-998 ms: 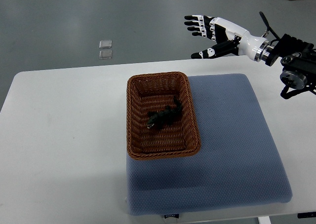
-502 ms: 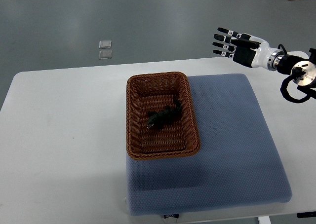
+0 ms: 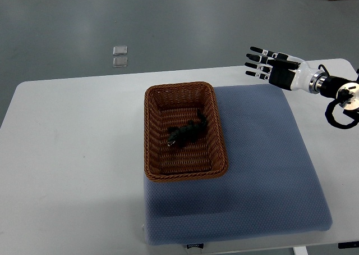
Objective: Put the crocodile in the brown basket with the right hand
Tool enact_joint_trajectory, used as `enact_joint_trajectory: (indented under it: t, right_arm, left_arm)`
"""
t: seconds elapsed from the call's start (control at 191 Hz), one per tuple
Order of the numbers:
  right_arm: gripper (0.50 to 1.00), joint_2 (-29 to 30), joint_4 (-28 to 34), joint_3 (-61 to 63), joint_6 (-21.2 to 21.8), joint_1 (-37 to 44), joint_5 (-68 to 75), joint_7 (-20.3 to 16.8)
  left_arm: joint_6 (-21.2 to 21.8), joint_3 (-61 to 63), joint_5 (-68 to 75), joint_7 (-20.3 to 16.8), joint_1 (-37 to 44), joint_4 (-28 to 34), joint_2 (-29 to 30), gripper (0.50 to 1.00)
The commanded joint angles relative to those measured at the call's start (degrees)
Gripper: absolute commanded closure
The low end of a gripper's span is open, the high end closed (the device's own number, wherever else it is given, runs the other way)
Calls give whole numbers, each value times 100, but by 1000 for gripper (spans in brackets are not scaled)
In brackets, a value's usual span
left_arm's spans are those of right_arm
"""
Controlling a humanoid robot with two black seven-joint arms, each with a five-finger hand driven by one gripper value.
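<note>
A dark toy crocodile lies inside the brown wicker basket, roughly at its middle, head toward the front left. My right hand hovers at the upper right, over the far edge of the table, well apart from the basket. Its black-tipped fingers are stretched out flat and hold nothing. The left arm does not show.
The basket stands on the left part of a blue-grey mat that covers the right half of the white table. Two small clear squares lie on the grey floor beyond the table.
My right hand has drawn back to the right, away from the basket, and dropped slightly lower. The crocodile and basket have not moved.
</note>
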Motion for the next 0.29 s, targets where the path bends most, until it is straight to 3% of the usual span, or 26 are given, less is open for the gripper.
enact_joint_trajectory:
  t: [0.0,0.287]
  right_arm:
    - [568,-11,-19,22,-11,13,-203,2]
    - [568,6,-28,-22,-2,-5,-353,2]
  left_arm:
    - [0,0,0,-1,-1,0,0,500]
    - [0,0,0,-1,-1,0,0,500]
